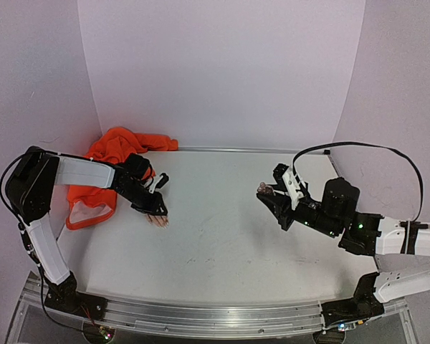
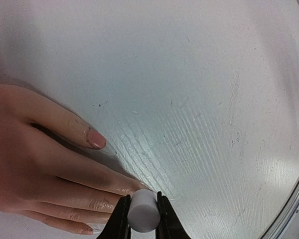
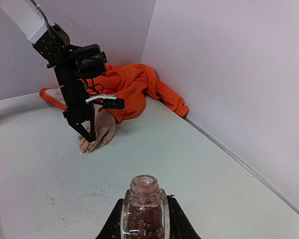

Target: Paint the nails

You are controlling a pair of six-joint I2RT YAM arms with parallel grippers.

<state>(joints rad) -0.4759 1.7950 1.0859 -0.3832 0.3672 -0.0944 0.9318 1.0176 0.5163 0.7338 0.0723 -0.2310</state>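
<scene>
Pale lilac walls (image 1: 222,72) close in a white table (image 1: 222,236) scuffed with faint scratches. On its left side lies a hand (image 2: 35,154), flesh-coloured and palm down, its wrist running into an orange sleeve (image 1: 118,150) that is bunched up against the back corner. The fingers point out over the bare table, away from the sleeve.

The nails (image 2: 95,140) sit at the ends of those fingers. In the left wrist view one shows plainly, pinkish and a little glossy. The next fingertip reaches just beside the left jaws, and whether its nail is coated cannot be told.

The left gripper (image 3: 87,135) hangs tip-down right over the fingertips, its jaws closed on a small white cap (image 2: 142,211). The cap's round end faces the wrist camera. Anything below the cap is hidden, so whether it touches a nail cannot be told.

The right gripper (image 1: 268,196) is well apart, over the right half of the table, clamped on a small glass bottle (image 3: 143,211). The bottle stands upright between the fingers with its neck open, and its contents look reddish and glittery.
</scene>
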